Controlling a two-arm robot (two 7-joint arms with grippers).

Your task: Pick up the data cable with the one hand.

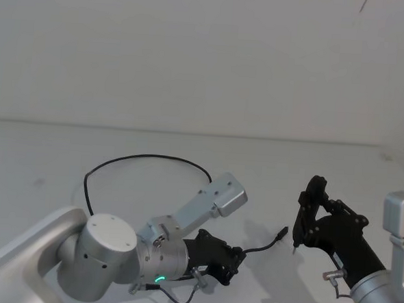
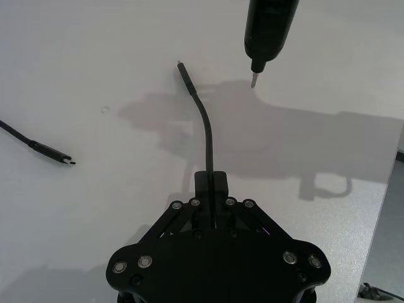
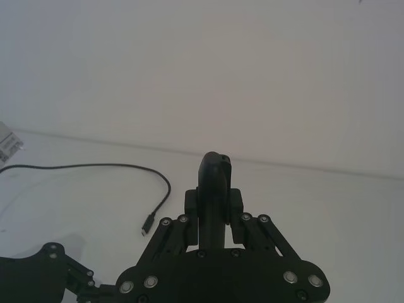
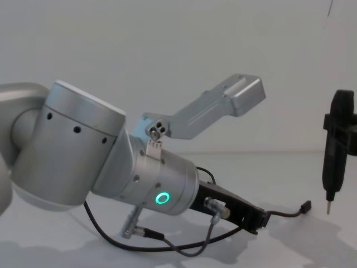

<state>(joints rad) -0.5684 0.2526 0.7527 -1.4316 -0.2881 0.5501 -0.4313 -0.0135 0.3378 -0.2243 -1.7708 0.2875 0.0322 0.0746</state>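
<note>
My left pincer (image 2: pixel 209 182) is clamped tight on the cable (image 2: pixel 206 129), the two black fingers (image 2: pixel 219 184) pressed together on it a short way back from one plug. It sits low over the white table (image 1: pixel 339 160), front and centre, reaching to my right (image 1: pixel 237 254), with the green ring (image 4: pixel 162 198) glowing on the silver wrist behind it. From my grip the short end of the cable curves forward and ends in its small dark plug, which tips up a little above the table with its shadow beneath it (image 4: pixel 305 207). Behind my grip the cable runs under the wrist, then sweeps out in a wide loop lying flat on the table on my left and far side (image 1: pixel 147 156). Its other plug rests on the table, well apart from the held end (image 2: pixel 55 154). A dark wire (image 4: pixel 184 245) with metal plugs hangs in a slack curve under my left wrist. My right pincer (image 1: pixel 297 241) holds a black screwdriver-like tool upright on the right, its pale tip pointing down near the raised plug without touching it (image 4: pixel 328 202).
</note>
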